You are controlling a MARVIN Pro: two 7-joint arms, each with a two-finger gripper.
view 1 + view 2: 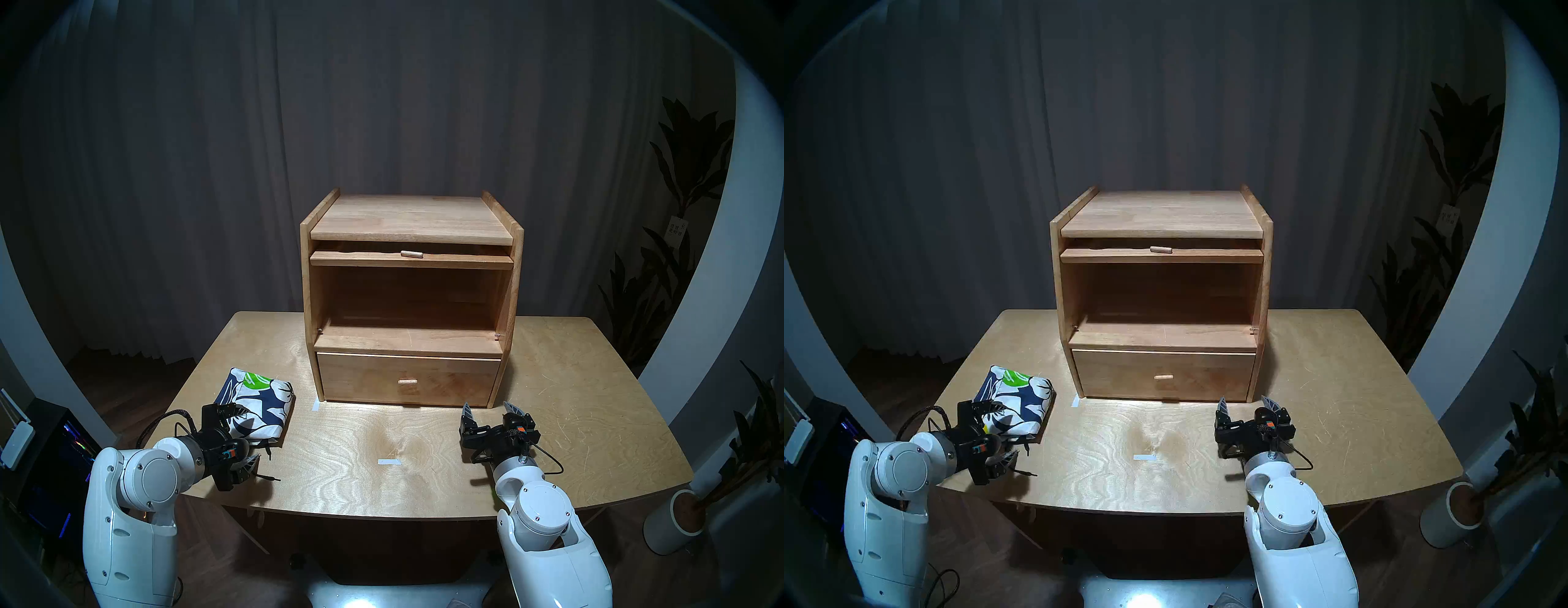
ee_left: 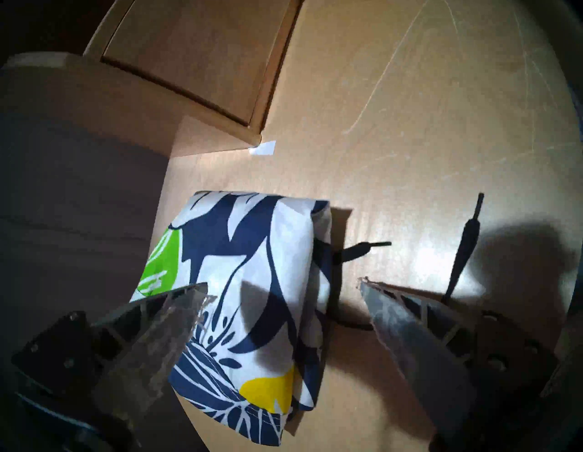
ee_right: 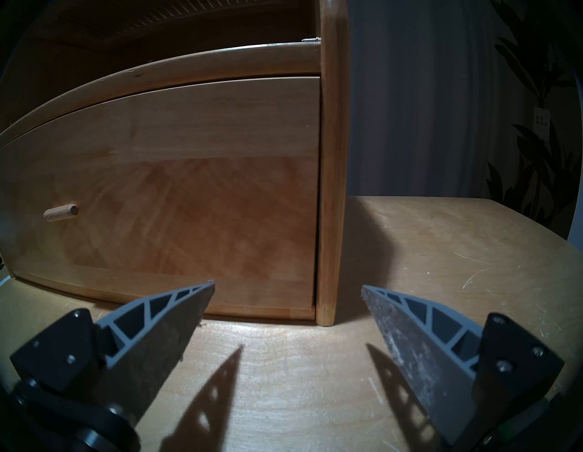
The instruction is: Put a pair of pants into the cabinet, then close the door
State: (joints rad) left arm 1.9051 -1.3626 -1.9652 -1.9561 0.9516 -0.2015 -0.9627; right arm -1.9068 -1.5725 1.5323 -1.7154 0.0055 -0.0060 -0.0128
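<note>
Left hand (image 2: 284, 284) fills the bottom of its wrist view, fingers (image 2: 176, 318) spread wide, nothing between them. It hangs tilted down over the near end of the pair of pants (image 2: 249, 300); one finger crosses the fabric in the view, contact cannot be told. Pants: folded bundle, navy-and-white floral, green and yellow patches, lying flat on the table (image 1: 424, 479) at its left side. Black drawstring (image 2: 362, 249) trails out from the bundle's edge onto the bare wood; a second cord end lies near the other finger.

Right hand (image 3: 287, 284) likewise agape, empty, held low over the table and aimed near level at the cabinet's lower right corner, short of it.

Cabinet (image 1: 411, 216): light wood, stands at the table's middle toward the back. Upper compartment open, nothing seen inside. Door (image 1: 411, 259) sits raised and level just under the top board, peg handle (image 1: 410, 254) facing forward. Drawer (image 1: 407, 382) below is shut, small wooden knob at its middle. Pants lie to the left of the cabinet, near its front corner, not touching. White tape mark (image 1: 389, 462) on the table between the two hands.
</note>
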